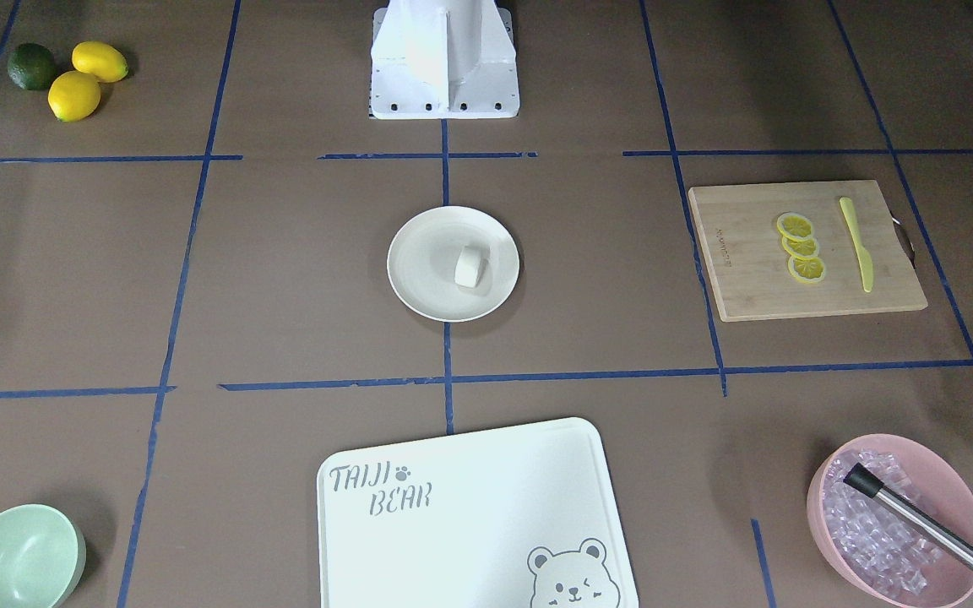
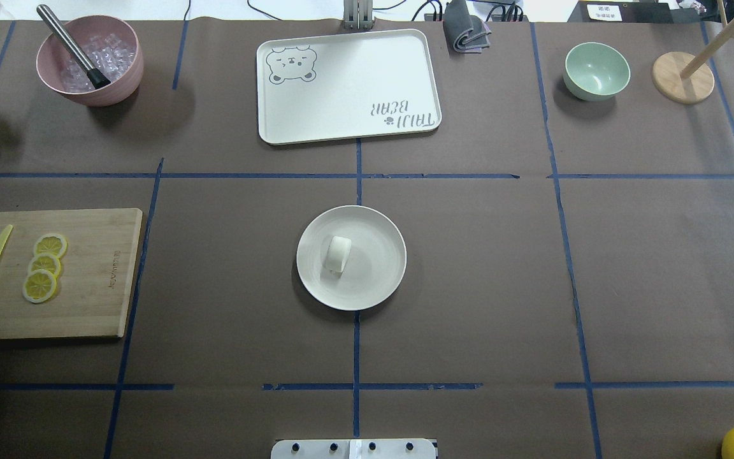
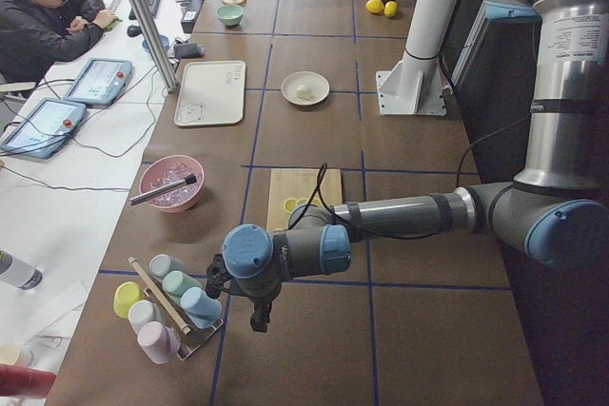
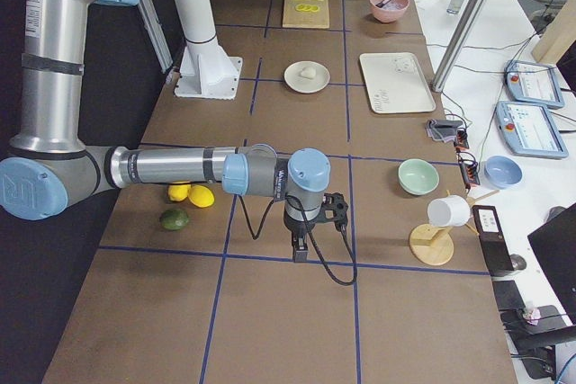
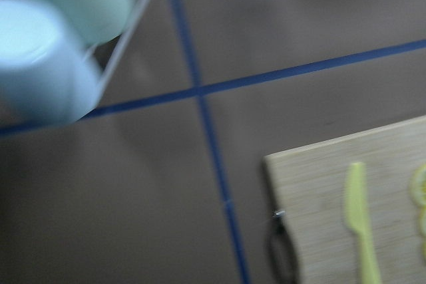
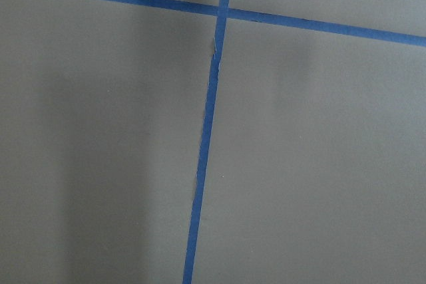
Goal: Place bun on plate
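Now the bun [image 2: 339, 254] lies on the plate [image 2: 378, 275] at the middle of the worktop [image 2: 501, 268], just toward the robot's left of the plate's centre. The left hand [image 3: 257, 319] and right hand [image 4: 301, 251] hang well apart from it, over opposite ends; whether either is wide or narrow I cannot tell.

Found bun [image 2: 339, 254] on plate [image 2: 376, 274] at table [image 2: 501, 287] centre, tray [image 2: 348, 89] by far edge, board [image 2: 93, 274] with slices [image 2: 44, 266] at left edge.

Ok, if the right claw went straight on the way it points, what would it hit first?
Likely just the brown table cover, near a blue tape crossing; the right claw points down and nothing else shows beneath it.
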